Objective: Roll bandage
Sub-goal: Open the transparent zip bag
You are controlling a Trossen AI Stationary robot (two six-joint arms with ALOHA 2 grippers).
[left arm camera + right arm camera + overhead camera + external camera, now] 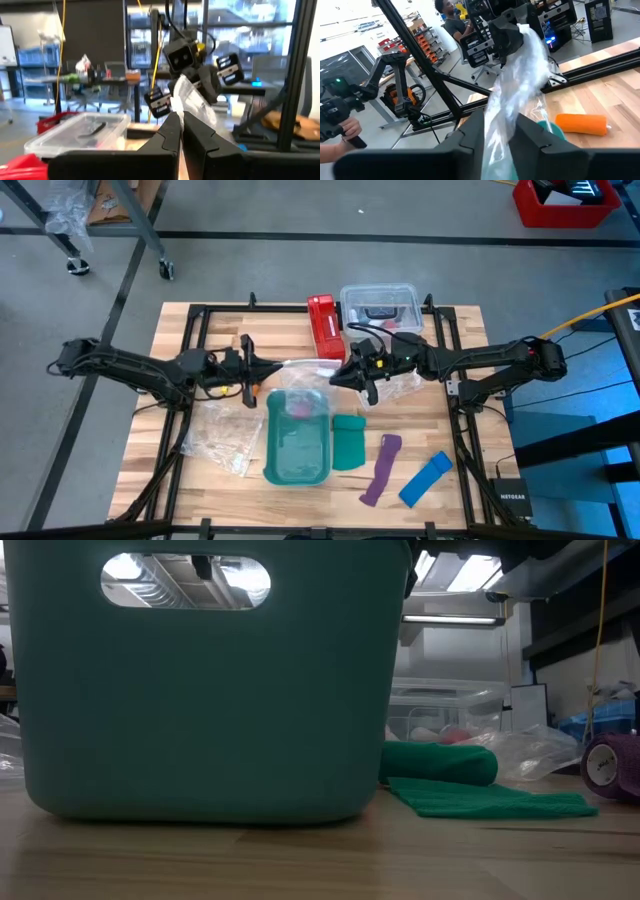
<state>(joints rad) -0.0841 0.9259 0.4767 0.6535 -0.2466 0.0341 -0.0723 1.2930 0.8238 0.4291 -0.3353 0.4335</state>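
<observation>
The orange bandage (581, 123) lies on the bare wood beside a teal edge, with no gripper on it. Both arms meet above the table's middle, over the far end of the teal bin (297, 440). A clear plastic bag (300, 365) spans between them. My left gripper (258, 370) is shut on one end of it. My right gripper (348, 373) is open, and the bag's other end (495, 125) runs between its spread fingers. My left gripper pinches the end of the clear bag (186, 102) between its two shut fingers, coming level from the table's left. The crumpled film reaches from the fingertips across to the other arm, lifted clear of the table. My right gripper's open fingers (470, 132) stand on either side of the bag's other end. Whether they touch the film I cannot tell.
A red box (323, 325) and a clear lidded container (380, 305) stand at the far edge. Near the front right lie a green cloth (348, 442), a purple strip (380, 468) and a blue strip (425, 478). More crumpled clear plastic (220, 435) lies left of the bin.
</observation>
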